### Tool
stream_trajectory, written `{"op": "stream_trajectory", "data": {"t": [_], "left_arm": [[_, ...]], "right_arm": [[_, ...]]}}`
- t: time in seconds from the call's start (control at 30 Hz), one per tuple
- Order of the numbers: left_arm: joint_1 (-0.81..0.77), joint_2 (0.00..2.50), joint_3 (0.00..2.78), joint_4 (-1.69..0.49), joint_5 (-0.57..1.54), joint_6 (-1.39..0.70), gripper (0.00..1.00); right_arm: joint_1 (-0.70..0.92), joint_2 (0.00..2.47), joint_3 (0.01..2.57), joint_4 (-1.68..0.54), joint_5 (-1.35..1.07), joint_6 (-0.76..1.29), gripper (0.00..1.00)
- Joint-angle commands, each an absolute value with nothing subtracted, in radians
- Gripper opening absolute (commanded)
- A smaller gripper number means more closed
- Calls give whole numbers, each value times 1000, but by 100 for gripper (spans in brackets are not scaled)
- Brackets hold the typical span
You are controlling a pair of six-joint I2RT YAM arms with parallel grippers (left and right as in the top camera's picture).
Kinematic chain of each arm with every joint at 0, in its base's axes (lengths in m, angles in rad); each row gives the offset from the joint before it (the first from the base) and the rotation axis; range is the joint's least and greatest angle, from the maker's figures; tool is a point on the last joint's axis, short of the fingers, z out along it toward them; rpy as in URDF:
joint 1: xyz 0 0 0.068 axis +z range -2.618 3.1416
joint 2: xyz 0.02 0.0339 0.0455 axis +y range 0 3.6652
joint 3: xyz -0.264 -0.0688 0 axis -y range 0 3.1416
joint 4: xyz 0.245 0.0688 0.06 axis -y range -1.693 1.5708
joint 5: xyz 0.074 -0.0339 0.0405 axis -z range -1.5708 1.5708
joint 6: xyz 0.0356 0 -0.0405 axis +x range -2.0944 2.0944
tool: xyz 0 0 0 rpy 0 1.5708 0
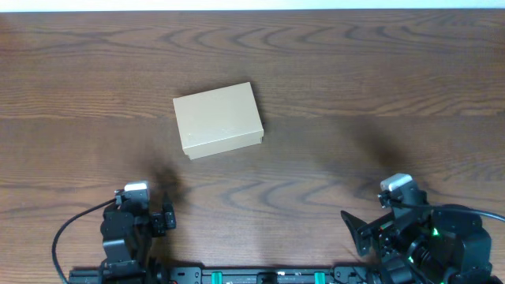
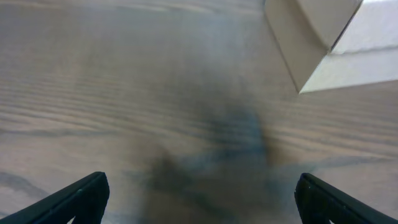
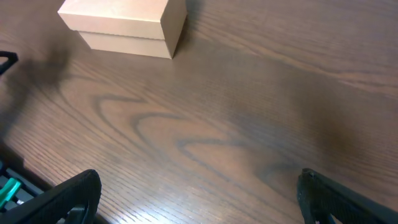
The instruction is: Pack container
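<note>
The container (image 1: 218, 119) is a tan-brown cardboard box with its lid shut, lying on the wooden table a little left of centre. It also shows at the top right of the left wrist view (image 2: 323, 37) and at the top left of the right wrist view (image 3: 124, 22). My left gripper (image 2: 199, 199) is open and empty, near the table's front left edge, well short of the box. My right gripper (image 3: 199, 196) is open and empty over bare wood at the front right. No small items show.
The wooden table (image 1: 355, 79) stretches round the box on all sides. The arm bases and a black rail with green parts (image 1: 260, 276) line the front edge. A cable (image 1: 75, 225) loops by the left arm.
</note>
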State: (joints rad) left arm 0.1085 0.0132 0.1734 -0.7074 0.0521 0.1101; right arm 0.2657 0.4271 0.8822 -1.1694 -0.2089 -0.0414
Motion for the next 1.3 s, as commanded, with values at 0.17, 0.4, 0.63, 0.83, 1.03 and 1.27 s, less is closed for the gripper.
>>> {"op": "stream_trajectory", "data": {"t": [0.17,0.4,0.63,0.83,1.03,1.27], "left_arm": [[111,4,161,-706,47,127,95],[111,4,161,-706,47,127,95],[111,4,161,-706,47,127,95],[111,4,161,-706,47,127,95],[111,4,161,-706,47,127,95],[111,4,161,-706,47,127,95]], "right_arm": [[252,424,878,-1171,-207,-49,99],[252,424,878,-1171,-207,-50,99],[252,424,878,-1171,-207,-49,99],[252,412,876,-1134,-199,-46,99],[236,316,767,-1039,-48,-46,99],[170,186,509,-853,-24,-45,99]]}}
